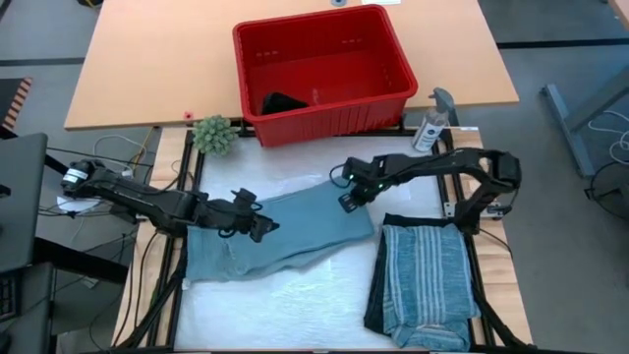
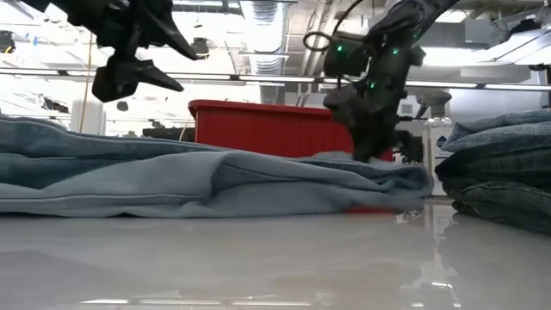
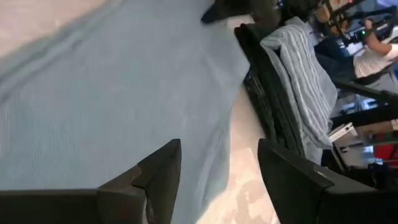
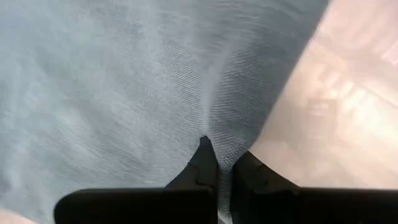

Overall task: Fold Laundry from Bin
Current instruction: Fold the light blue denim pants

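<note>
The right hand is pinched on the light blue denim piece at its edge nearest the bin, fingertips pressed together with a small ridge of cloth between them, probably to lift that edge and fold it over. The left hand hovers above the other end of the same piece with its fingers spread and nothing in them, likely waiting to take a matching grip. Beside the right hand, toward the near edge of the tabletop, lies the striped shirt, folded on a dark garment, evidently finished. The right wrist view shows the pinch itself, which the high view cannot; the low view shows the left hand clear of the cloth. Only the high view shows a small black item left in the bin.
</note>
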